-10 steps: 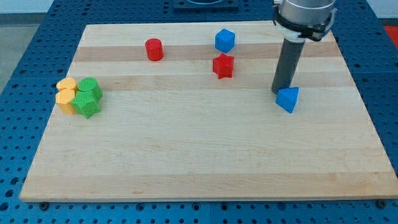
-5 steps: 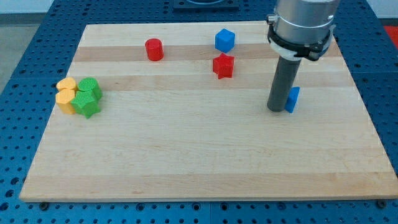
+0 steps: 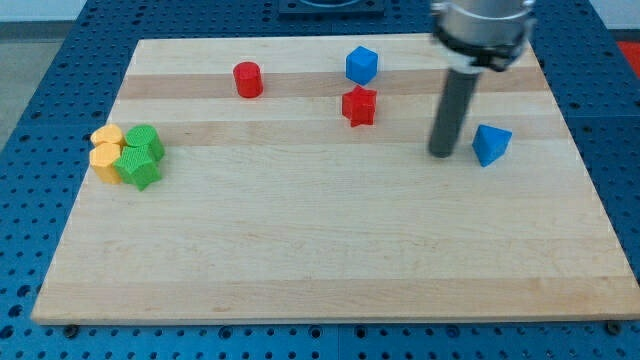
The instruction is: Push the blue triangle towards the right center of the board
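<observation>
The blue triangle [image 3: 490, 144] lies on the wooden board [image 3: 330, 250] at the view's right, about mid-height. My tip [image 3: 441, 154] stands on the board just to the left of the blue triangle, with a small gap between them. The dark rod rises from the tip to the arm's grey body at the view's top right.
A blue cube [image 3: 361, 65] and a red star-shaped block [image 3: 358, 105] lie left of the rod near the view's top. A red cylinder [image 3: 247, 79] lies further left. Two yellow blocks [image 3: 105, 148] and two green blocks [image 3: 141, 156] cluster at the view's left.
The blue triangle has moved to the right and slightly up. My tip was right beside the triangle and now stands apart from it.
</observation>
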`<state>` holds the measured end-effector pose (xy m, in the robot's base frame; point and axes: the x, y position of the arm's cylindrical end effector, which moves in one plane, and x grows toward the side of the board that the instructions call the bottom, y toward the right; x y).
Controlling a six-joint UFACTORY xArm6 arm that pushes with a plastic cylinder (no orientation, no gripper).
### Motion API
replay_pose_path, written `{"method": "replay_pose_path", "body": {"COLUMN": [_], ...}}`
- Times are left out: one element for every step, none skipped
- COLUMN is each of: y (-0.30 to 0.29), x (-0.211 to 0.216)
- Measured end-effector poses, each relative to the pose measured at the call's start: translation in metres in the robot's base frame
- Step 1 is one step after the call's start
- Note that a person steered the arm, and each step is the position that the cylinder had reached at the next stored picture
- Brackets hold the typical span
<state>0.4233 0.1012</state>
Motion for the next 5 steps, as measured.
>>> {"method": "replay_pose_path", "body": {"y": [-0.078,-0.114,-0.108,-0.094,-0.076], "x": [-0.009,-0.048,-0.098,-0.112,-0.103]}}
